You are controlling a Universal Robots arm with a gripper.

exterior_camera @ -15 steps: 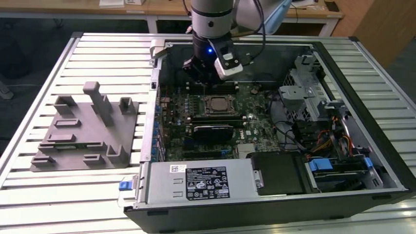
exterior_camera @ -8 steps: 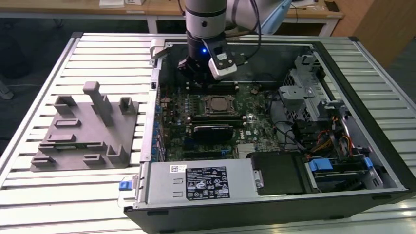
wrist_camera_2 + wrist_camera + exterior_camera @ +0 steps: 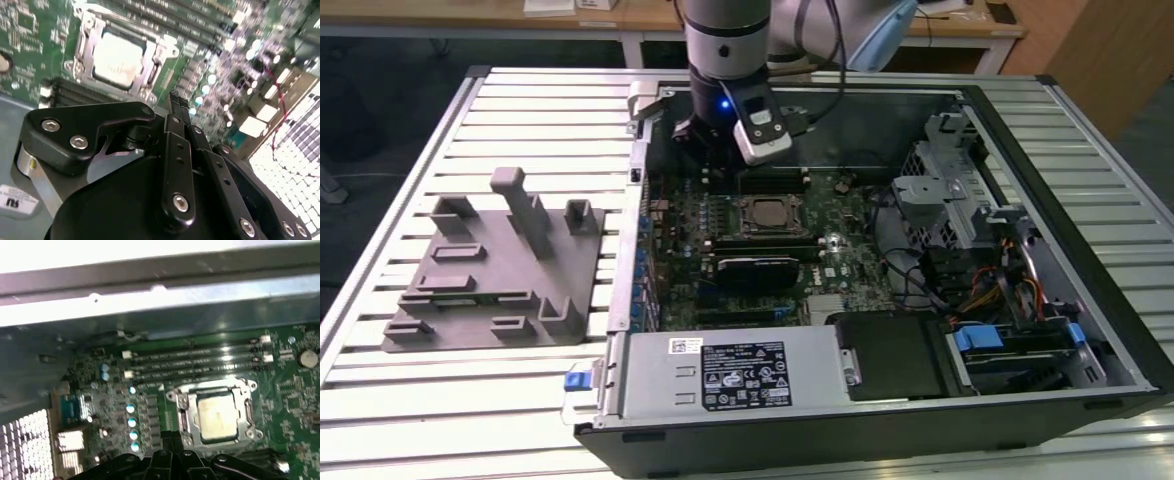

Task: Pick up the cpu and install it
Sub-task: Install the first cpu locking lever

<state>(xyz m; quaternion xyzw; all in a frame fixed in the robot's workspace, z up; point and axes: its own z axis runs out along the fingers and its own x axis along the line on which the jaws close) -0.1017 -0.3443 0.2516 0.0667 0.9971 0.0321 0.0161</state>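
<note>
Your gripper (image 3: pixel 175 107) hangs empty, fingers pressed together, just above the motherboard (image 3: pixel 720 215). Just beyond its tips sits the cpu (image 3: pixel 118 58) — seated flat in its socket frame (image 3: pixel 215 412), silvery top up — with the memory slots (image 3: pixel 195 360) farther back.

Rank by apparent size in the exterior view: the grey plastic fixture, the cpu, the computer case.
1. computer case, by far the largest.
2. grey plastic fixture, on the table at the exterior view's left.
3. cpu, a small square seated in the motherboard socket.
</note>
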